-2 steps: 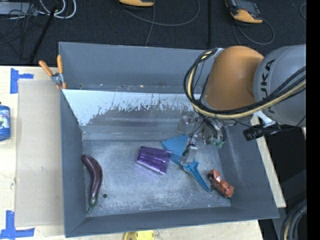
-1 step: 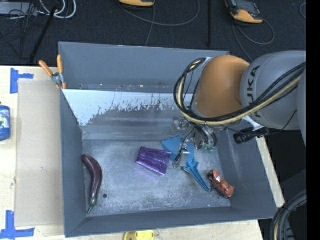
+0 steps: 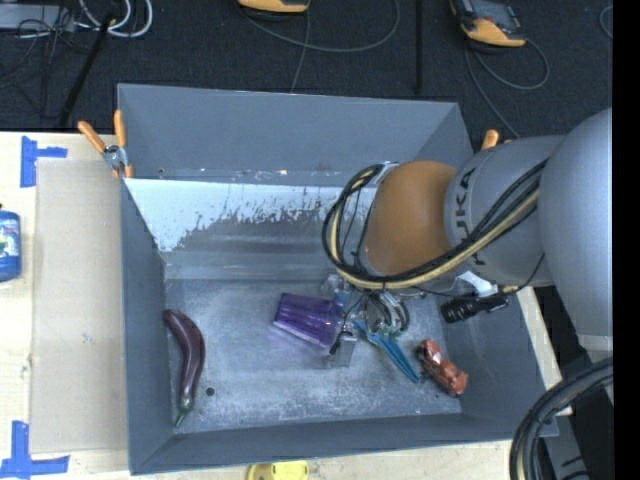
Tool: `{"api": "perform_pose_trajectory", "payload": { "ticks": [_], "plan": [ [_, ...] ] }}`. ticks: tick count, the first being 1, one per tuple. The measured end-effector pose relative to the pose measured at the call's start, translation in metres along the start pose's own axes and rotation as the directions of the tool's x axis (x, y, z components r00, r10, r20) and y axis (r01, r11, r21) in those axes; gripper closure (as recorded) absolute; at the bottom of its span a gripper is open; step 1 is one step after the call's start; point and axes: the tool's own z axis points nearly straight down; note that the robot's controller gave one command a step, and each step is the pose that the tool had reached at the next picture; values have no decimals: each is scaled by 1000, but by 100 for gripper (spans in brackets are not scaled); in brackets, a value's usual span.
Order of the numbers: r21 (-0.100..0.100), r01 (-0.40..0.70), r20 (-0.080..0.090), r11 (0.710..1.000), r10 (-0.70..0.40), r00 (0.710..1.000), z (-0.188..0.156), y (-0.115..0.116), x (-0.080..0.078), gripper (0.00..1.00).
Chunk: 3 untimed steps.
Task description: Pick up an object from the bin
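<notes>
— Fingers (image 3: 343, 346) first: yours are down at the floor of the grey bin (image 3: 290, 138), right against the right-hand end of the purple translucent cup (image 3: 305, 318). You cannot tell from this view whether they are apart or together, because the wrist's orange cover (image 3: 408, 218) and its looped cables (image 3: 338, 230) hang just above them.

— Agreed. You should also note that the cup lies on its side, with its length running left to right. Whether its rim sits between your fingers, I cannot make out either.

— Look just right of the cup, past your fingers, and you have a blue-handled tool (image 3: 400, 356) lying slantwise on the floor.

— Right of the cup again, beyond that tool and close beside its lower end, you'll see a small brown-red toy car (image 3: 443, 366).

— On the other side, well to the left of the cup, you have a dark purple toy aubergine (image 3: 186, 353), curved and lying alone.

— And the cup itself is clear of the walls, with bare floor between it and the aubergine.
</notes>
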Motion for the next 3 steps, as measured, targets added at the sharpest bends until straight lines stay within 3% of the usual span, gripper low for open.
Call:
{"api": "perform_pose_trajectory", "payload": {
  "ticks": [1, 2, 3],
  "plan": [
    [1, -22, -4, 1000, 22, 1000, 2, 26, -13, 100],
    [1, -21, -4, 1000, 21, 1000, 2, 26, -13, 100],
    [-1, -66, 3, 998, 66, 998, -166, 37, -29, 100]
  ]
}}
